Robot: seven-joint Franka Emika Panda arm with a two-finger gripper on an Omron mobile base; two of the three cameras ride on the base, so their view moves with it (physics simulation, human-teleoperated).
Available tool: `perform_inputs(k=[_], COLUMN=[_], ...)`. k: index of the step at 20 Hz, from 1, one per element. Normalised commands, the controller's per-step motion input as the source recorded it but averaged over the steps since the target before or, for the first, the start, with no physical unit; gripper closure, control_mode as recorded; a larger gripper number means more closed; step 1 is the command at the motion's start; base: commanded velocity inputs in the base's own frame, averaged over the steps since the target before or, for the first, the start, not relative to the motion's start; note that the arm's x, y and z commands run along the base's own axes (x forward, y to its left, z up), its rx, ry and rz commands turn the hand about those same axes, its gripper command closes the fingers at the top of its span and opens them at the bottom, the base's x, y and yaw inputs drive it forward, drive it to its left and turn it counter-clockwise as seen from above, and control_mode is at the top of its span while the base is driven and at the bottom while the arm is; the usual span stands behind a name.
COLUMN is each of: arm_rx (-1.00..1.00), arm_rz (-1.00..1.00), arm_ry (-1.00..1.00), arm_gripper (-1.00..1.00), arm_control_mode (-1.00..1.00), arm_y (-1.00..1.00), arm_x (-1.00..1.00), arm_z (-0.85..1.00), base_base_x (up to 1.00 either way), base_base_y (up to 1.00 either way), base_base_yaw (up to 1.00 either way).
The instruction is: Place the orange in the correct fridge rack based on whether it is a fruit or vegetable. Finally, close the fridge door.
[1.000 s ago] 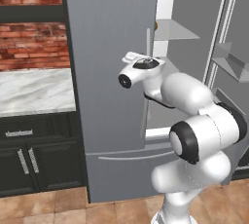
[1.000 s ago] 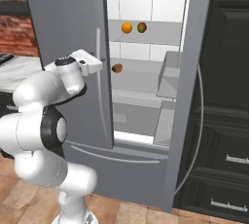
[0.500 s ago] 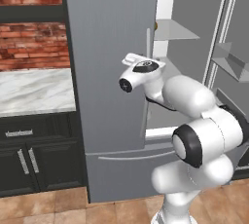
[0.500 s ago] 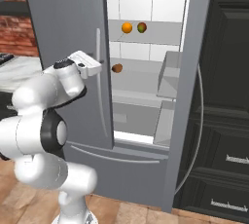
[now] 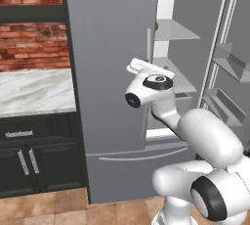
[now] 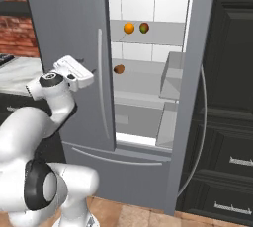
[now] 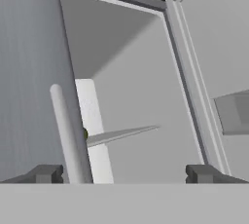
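Since orange (image 6: 129,28) already sits on fridge rack (image 6: 163,33) beside greenish fruit (image 6: 144,27), only open fridge door (image 6: 193,93) remains; gripper (image 7: 124,173) empty, fingers apart, seemingly backed clear near left door handle (image 6: 104,83).

Greenish fruit (image 6: 144,27) on upper shelf, brown item (image 6: 118,69) one level down — marble counter (image 5: 34,92) left.

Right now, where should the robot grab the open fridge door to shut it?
Probably by its long handle, a thin upright bar standing off the outer face of the fridge door. Come from that outer side, away from the shelves, with the open hand turned so its fingers close across the bar.
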Motion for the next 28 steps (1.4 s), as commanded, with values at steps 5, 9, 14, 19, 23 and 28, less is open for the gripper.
perform_inputs(k=[5,9,14,19,23,28], arm_rx=[0.20,0.19,0.14,0.14,0.08,0.01], arm_rz=[0.17,0.19,0.22,0.23,0.22,0.05], arm_ry=[0.03,0.06,0.09,0.17,0.26,0.19], arm_gripper=[-1.00,-1.00,-1.00,-1.00,-1.00,-1.00], arm_control_mode=[-1.00,-1.00,-1.00,-1.00,-1.00,-1.00], arm_y=[-0.13,-0.13,-0.07,-0.16,-0.17,-0.01], arm_x=[-1.00,-1.00,-1.00,-1.00,-1.00,-1.00], arm_z=[0.44,0.36,0.22,0.16,0.00,0.00], base_base_x=[0.00,0.00,0.00,0.00,0.00,0.00], base_base_y=[0.00,0.00,0.00,0.00,0.00,0.00], base_base_yaw=[0.00,0.00,0.00,0.00,0.00,0.00])
